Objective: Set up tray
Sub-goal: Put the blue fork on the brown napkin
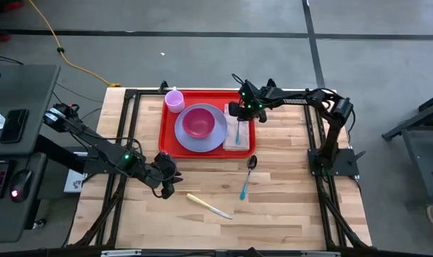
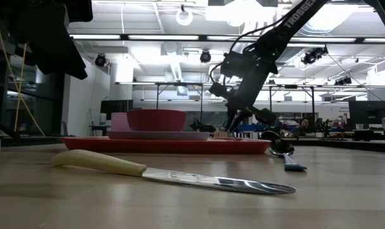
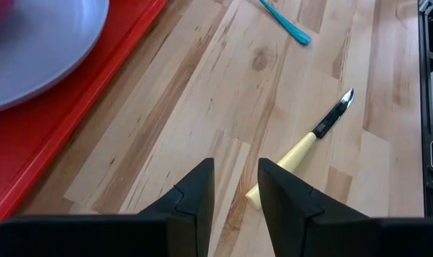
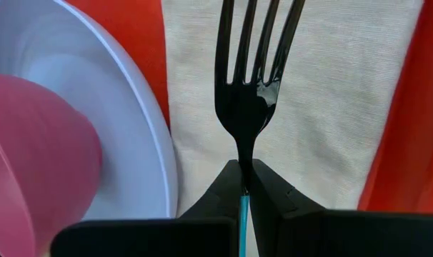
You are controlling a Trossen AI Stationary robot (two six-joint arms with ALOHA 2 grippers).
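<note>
The red tray (image 1: 168, 132) lies at the table's far middle. It carries a lavender plate (image 1: 211, 143) with a pink bowl (image 1: 196, 123), a lavender cup (image 1: 175, 101) and a beige napkin (image 1: 238, 139). My right gripper (image 1: 243, 110) is over the napkin (image 4: 331, 107), shut on a fork (image 4: 249, 86) with black tines and a teal handle. My left gripper (image 1: 166, 185) is open and empty, well above the bare wood near the tray's near left corner. A cream-handled knife (image 1: 209, 205) lies just to its right; the handle end (image 3: 256, 194) shows past its fingers. My right gripper pinches the fork's thin neck (image 4: 244, 168), where the black head meets the teal handle, between its two fingers. The fingers lie along the fork, and the tines point away from them over the napkin. Whether the tines touch the napkin, I cannot tell.
A spoon (image 1: 248, 175) with a dark bowl and a teal handle lies on the wood just near of the tray's right corner. The knife (image 2: 173, 175) lies flat in the table's near middle. The table is framed by black rails (image 1: 131, 96).
</note>
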